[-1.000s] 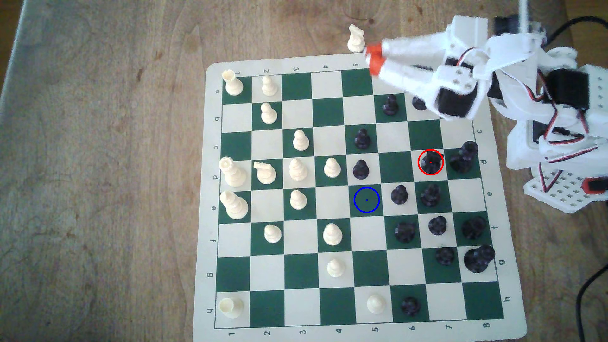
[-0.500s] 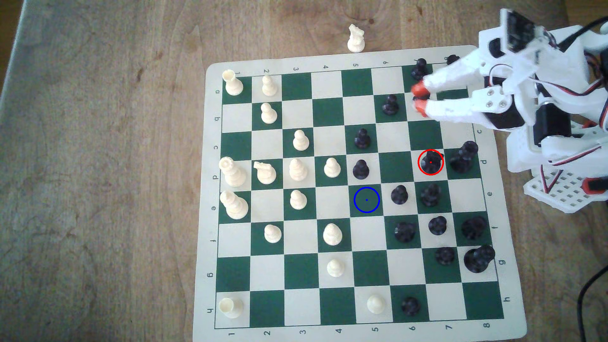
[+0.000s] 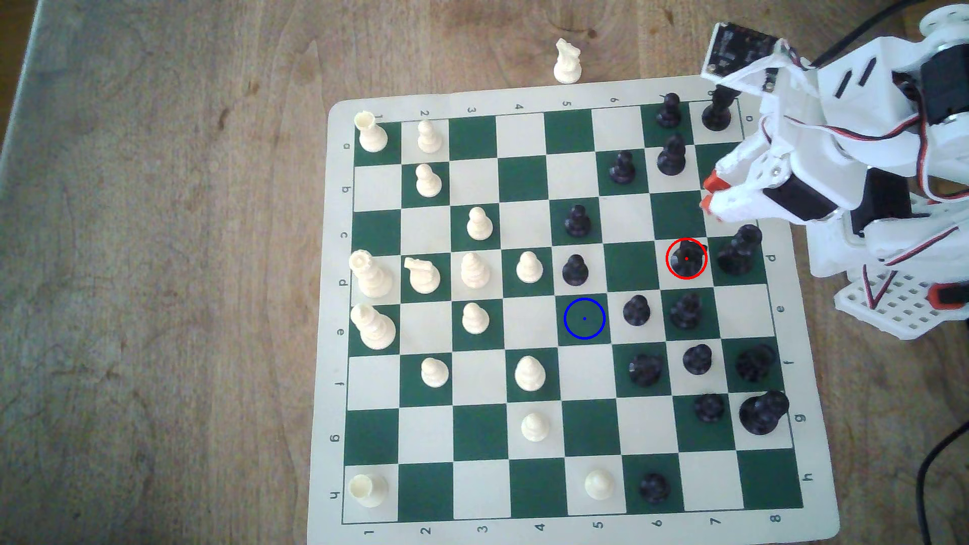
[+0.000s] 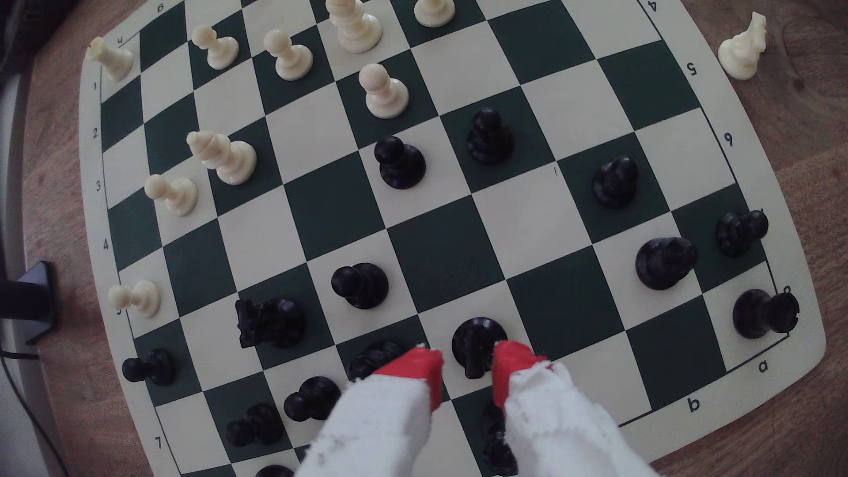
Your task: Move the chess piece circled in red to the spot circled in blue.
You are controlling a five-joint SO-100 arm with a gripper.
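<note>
Approach to the piece (image 3: 686, 258); nothing gripped.
Exterior view: gripper (image 3: 708, 193) at 1 o'clock of the piece, apart; spot (image 3: 584, 318) bare. Wrist view: jaws narrowly parted, the piece (image 4: 477, 345) seen between the tips (image 4: 507, 362). Risk: neighbouring tall piece (image 3: 738, 250) toppled during descent.

Soft, even daylight leaves only faint shadows beneath the pieces, the exterior view looks washed out and slightly soft, and the wrist view bows the chessboard (image 4: 775, 348) at its edges, with the near fingertips (image 4: 415, 367) perhaps a little unfocused.
</note>
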